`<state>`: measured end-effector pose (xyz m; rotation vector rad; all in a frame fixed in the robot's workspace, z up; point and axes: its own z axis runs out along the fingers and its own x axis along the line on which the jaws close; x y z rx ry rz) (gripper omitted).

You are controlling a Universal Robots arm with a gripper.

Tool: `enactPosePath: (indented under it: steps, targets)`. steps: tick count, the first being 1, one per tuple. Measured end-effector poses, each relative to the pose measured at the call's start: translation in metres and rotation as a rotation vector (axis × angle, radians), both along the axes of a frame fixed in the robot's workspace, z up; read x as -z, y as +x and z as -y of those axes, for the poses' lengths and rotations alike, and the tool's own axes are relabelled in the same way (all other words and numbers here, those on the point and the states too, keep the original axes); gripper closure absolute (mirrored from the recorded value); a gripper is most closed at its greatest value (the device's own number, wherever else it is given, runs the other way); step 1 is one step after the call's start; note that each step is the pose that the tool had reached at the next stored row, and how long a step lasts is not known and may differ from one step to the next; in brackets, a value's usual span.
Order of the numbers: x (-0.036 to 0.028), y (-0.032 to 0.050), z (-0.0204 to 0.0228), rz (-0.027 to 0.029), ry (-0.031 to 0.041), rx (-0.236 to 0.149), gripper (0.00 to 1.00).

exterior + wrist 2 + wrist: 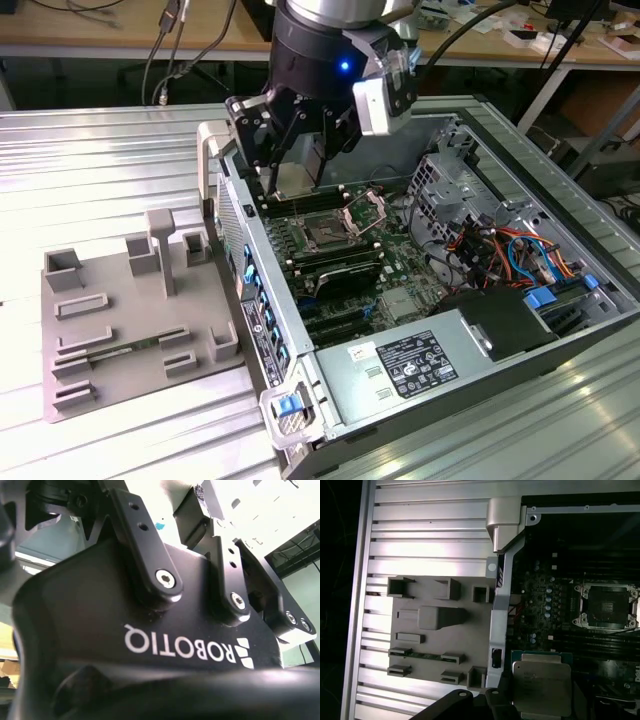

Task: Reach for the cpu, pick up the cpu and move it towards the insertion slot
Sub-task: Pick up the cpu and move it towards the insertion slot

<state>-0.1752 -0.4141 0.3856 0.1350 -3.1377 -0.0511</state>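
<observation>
2 fingers (262, 135) clamp the cpu (541, 686) (held aloft).

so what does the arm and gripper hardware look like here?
The gripper is black, with linked finger bars on silver bolts and white lettering on its body in the second wrist view. Black wrist, lit blue light, silvery ring above, grey camera box beside.

Black hand (288, 165), blue wrist light (345, 67)
</observation>
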Motion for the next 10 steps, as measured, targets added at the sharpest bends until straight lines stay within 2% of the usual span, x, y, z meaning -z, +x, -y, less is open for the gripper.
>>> enactPosePath:
  steps: [10]
  targets:
    - [0.001, 0.0071, 0.0, 0.0001, -0.0015, 0.0, 0.45]
